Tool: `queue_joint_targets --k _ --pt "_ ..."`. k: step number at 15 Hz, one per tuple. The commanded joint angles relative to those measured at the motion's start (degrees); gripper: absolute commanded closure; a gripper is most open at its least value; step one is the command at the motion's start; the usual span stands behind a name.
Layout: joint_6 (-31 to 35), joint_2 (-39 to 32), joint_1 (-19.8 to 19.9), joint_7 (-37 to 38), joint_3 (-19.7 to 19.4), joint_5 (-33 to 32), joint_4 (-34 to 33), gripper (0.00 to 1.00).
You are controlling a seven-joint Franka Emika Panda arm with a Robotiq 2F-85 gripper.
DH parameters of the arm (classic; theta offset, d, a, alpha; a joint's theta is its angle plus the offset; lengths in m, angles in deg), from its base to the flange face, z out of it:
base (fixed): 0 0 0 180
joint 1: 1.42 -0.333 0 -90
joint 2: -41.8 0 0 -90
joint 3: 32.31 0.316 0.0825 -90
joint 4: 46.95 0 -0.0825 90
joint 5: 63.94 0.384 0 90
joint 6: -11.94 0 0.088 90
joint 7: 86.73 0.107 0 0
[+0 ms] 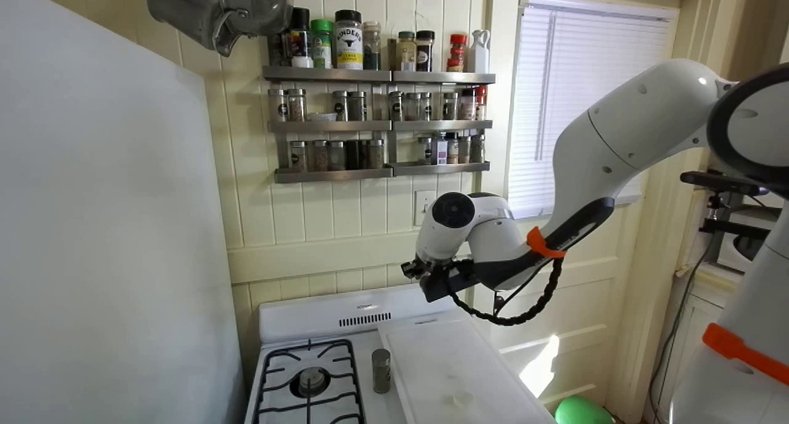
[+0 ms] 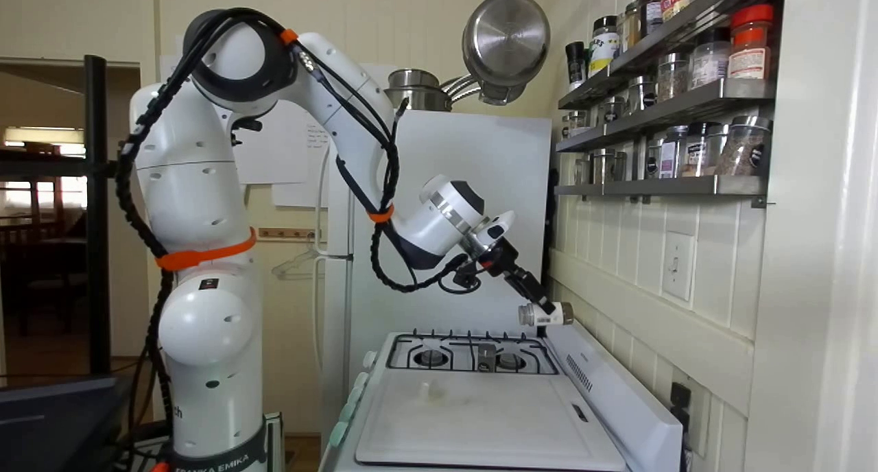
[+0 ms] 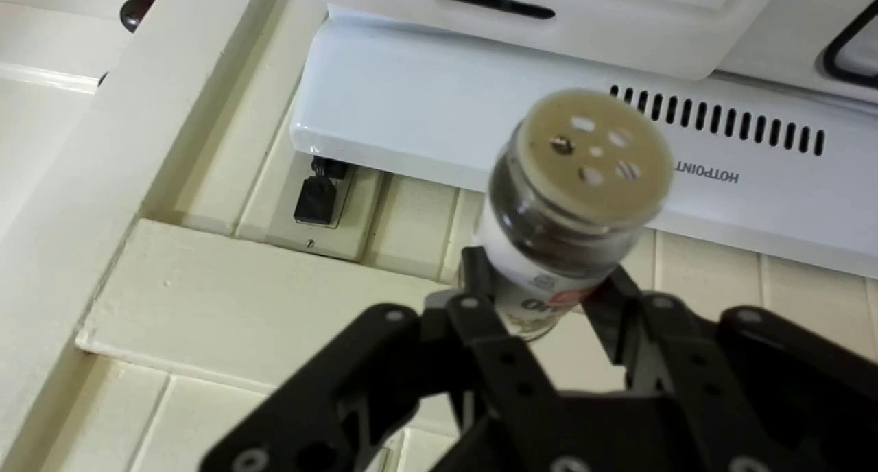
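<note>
Black and jointed, the Robotiq gripper (image 3: pixel 547 283) is clamped on a glass spice jar (image 3: pixel 573 215) with a perforated tan shaker top (image 3: pixel 597 167) and a partly covered white label (image 3: pixel 531 278). In an exterior view that jar is held nearly level, above the gas stove (image 1: pixel 382 407) and near its HOTPOINT backguard (image 3: pixel 411 101). On the stove below, a white cover (image 2: pixel 494 431) lies beside a black burner grate (image 1: pixel 309 402), and a small dark jar (image 1: pixel 381 371) stands upright between the two. Metal spice racks (image 1: pixel 333 126) filled with bottles (image 1: pixel 349 42) hang on the wall (image 1: pixel 333 208) over the stove. Beside the stove is a white refrigerator (image 2: pixel 439 156), and the white Franka arm (image 2: pixel 185 197) stands in front of the stove.
</note>
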State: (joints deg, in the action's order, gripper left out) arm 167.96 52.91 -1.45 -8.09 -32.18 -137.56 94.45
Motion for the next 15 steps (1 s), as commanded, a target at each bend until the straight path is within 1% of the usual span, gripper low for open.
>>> queue_joint_targets --k 1,4,7,12,15 --pt "1.5 2.2 0.6 6.4 0.4 -6.2 1.7 0.87" --pt "1.0 3.0 0.5 11.0 0.6 -11.8 1.6 0.87" --pt "1.0 3.2 0.3 13.4 0.3 -14.0 1.7 0.87" --pt "0.5 4.3 0.0 19.8 0.6 -21.7 1.7 0.87" --pt "0.5 4.4 -0.2 22.1 0.6 -24.0 1.8 0.87"
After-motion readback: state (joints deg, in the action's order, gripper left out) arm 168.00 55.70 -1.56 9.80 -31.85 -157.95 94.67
